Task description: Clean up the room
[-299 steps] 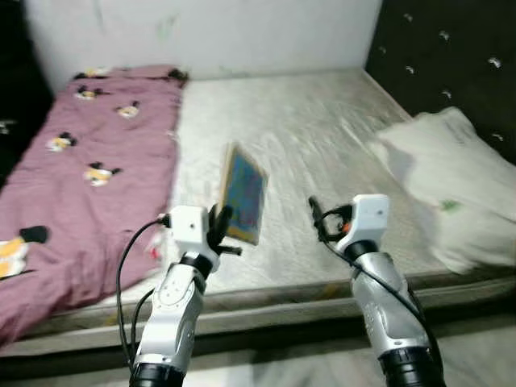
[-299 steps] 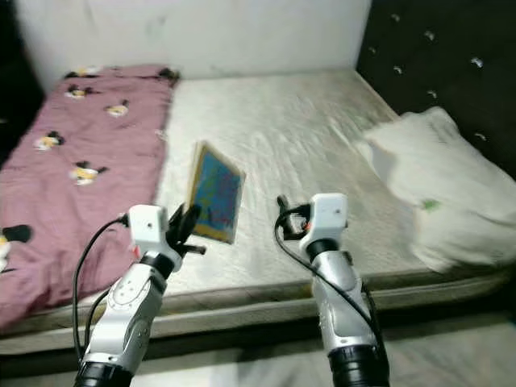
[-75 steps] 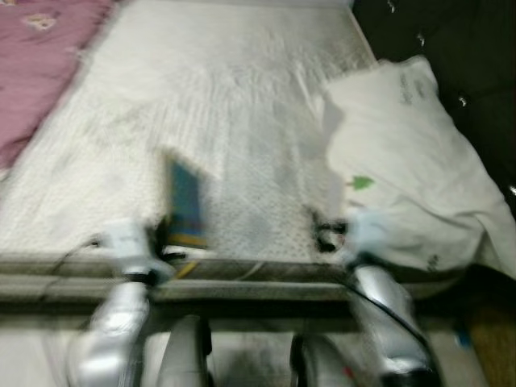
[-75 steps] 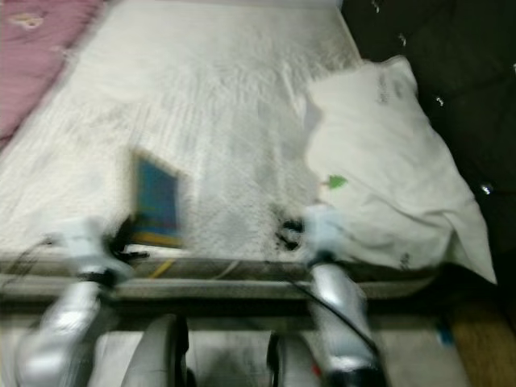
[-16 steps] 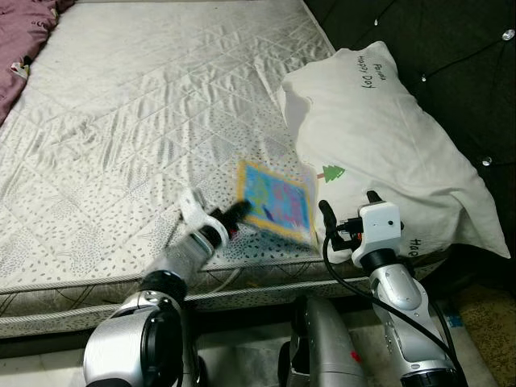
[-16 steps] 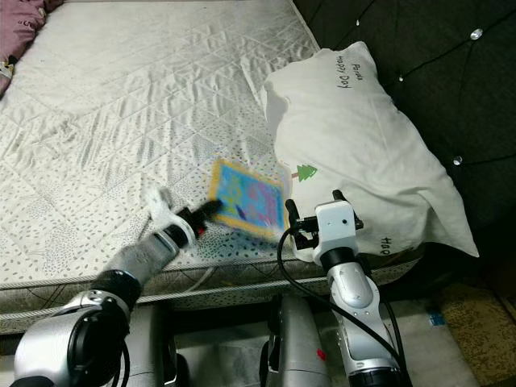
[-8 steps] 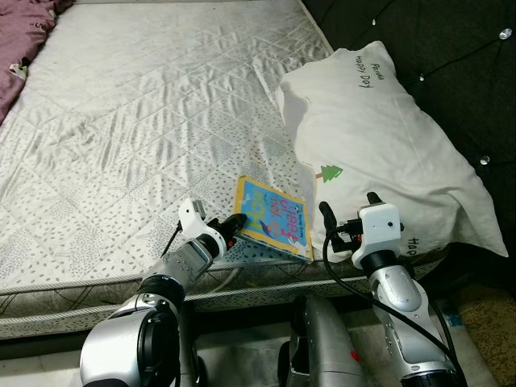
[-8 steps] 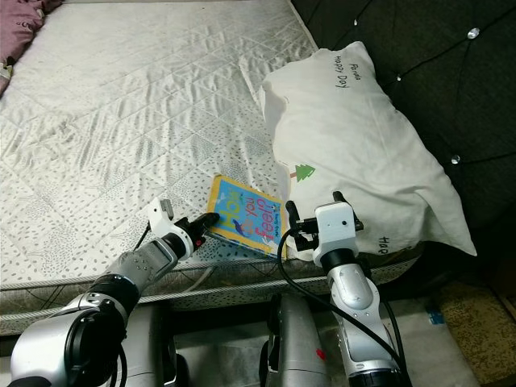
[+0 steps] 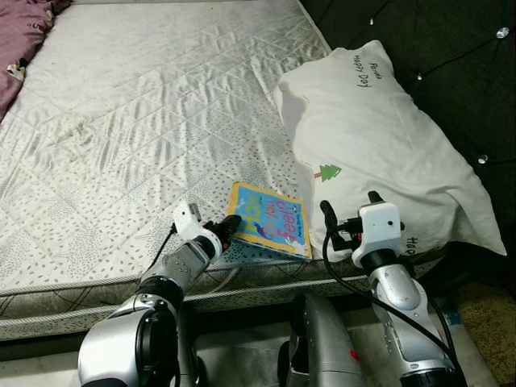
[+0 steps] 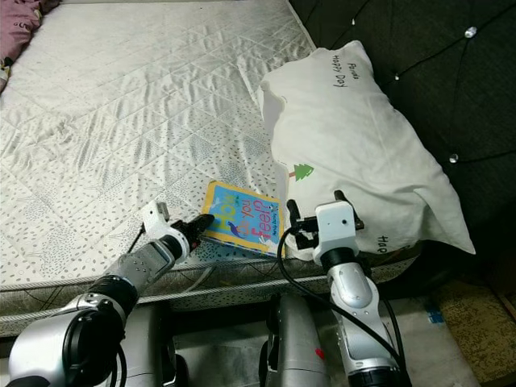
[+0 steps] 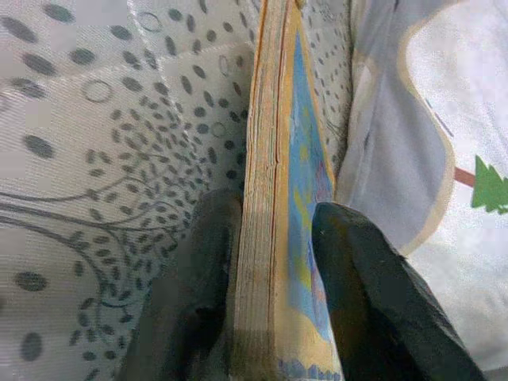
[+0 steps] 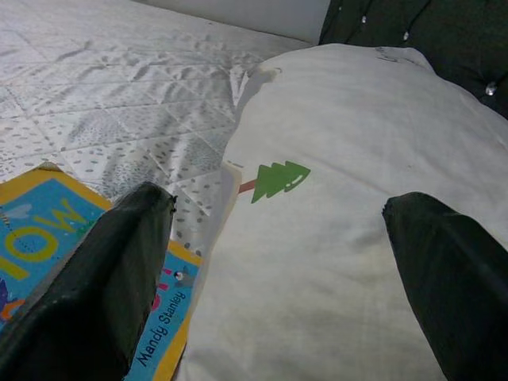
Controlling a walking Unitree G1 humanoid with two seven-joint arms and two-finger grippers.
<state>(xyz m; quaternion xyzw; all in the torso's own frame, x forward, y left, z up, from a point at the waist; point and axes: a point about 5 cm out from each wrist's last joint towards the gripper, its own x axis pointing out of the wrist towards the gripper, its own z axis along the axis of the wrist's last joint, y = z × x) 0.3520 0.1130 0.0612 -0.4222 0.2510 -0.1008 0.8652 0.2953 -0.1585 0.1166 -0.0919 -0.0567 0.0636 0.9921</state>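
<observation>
**Setting the book down by the pillow**

Quilted grey-white mattress (image 9: 161, 105) spreads across my head views, with a corner of mauve blanket (image 9: 20, 32) at 10 o'clock and a dark tufted headboard (image 9: 451, 48) at 2 o'clock. At 5 o'clock from the mattress centre lies a thin yellow-edged picture book with a blue cover (image 9: 270, 219), nearly flat, close to the front edge and just beside a plump white pillow with a small green tree print (image 9: 379, 137). My left gripper (image 9: 228, 226) sits at the book's 9 o'clock edge. My right gripper (image 10: 314, 211) hovers over the pillow's near corner.

Left wrist view: both black fingers (image 11: 361, 294) clamp the book (image 11: 274, 238) edge-on, its page block against the mattress.

Right wrist view: its fingers (image 12: 111, 270) are spread wide, holding nothing, with pillow (image 12: 341, 238) ahead and book cover (image 12: 48, 238) alongside.

I'd judge the book is ready to release: open the fingers gently, then draw back level, so the lower finger doesn't drag it off the edge.
</observation>
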